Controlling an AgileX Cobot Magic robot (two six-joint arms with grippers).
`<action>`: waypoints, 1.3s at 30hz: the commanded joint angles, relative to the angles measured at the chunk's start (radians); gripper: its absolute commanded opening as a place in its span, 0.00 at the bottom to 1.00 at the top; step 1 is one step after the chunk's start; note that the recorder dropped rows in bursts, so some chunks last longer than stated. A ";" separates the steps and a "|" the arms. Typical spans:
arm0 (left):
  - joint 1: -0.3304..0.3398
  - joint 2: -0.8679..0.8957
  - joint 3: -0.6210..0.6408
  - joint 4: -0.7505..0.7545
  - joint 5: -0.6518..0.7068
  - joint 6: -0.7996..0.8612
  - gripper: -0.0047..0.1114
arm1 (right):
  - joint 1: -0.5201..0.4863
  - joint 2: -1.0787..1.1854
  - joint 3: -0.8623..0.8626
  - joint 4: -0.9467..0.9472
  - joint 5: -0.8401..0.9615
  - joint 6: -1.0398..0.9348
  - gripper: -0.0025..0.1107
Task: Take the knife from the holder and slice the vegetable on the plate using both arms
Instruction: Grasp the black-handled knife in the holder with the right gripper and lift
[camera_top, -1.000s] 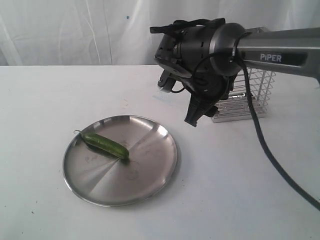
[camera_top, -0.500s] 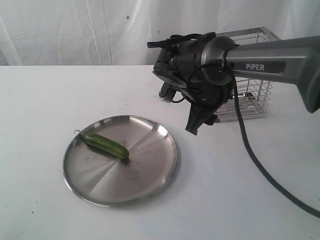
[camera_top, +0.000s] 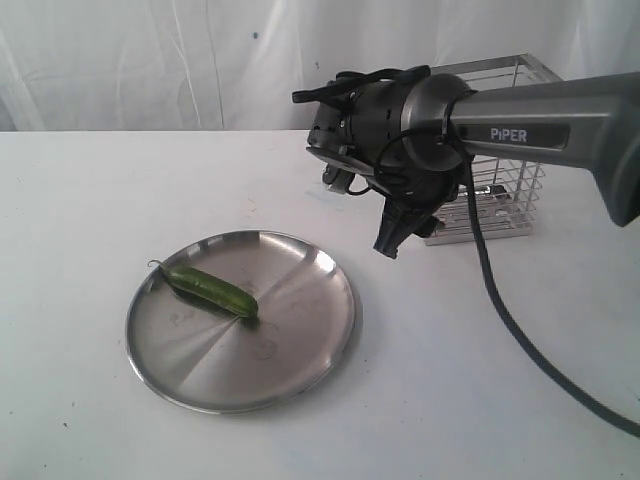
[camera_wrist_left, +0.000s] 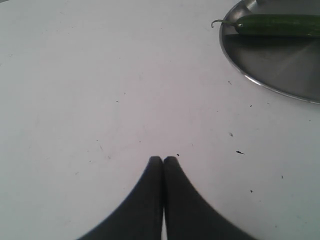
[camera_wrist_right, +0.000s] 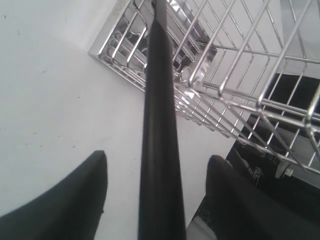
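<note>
The green vegetable (camera_top: 212, 290) lies on the left part of the round steel plate (camera_top: 300, 340). The wire holder (camera_top: 510, 190) stands at the back right, partly hidden by my right arm. My right gripper (camera_top: 388, 245) hangs just in front of it, pointing down. In the right wrist view the knife (camera_wrist_right: 160, 100) rises out of the holder (camera_wrist_right: 112, 30), its black handle between the fingers of the right gripper (camera_wrist_right: 157, 157), which is open with a gap on each side. My left gripper (camera_wrist_left: 163, 159) is shut and empty over bare table, short of the plate (camera_wrist_left: 280, 65) and vegetable (camera_wrist_left: 277, 24).
A white table carries everything, with a white curtain behind it. A black cable (camera_top: 510, 320) droops from the right arm across the table's right side. The left arm does not show in the exterior view.
The right arm's grey tube has dropped and the wrist has shifted slightly left, uncovering the holder's top. The plate, the vegetable and the holder have stayed put.
</note>
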 joint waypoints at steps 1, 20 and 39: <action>0.001 -0.004 0.004 -0.003 -0.003 0.001 0.04 | -0.006 -0.004 0.004 0.005 0.005 0.011 0.40; 0.001 -0.004 0.004 -0.003 -0.009 0.001 0.04 | 0.001 -0.049 0.004 0.009 0.005 -0.025 0.02; 0.001 -0.004 0.004 -0.003 -0.009 0.001 0.04 | -0.019 -0.164 0.004 0.189 0.005 -0.084 0.02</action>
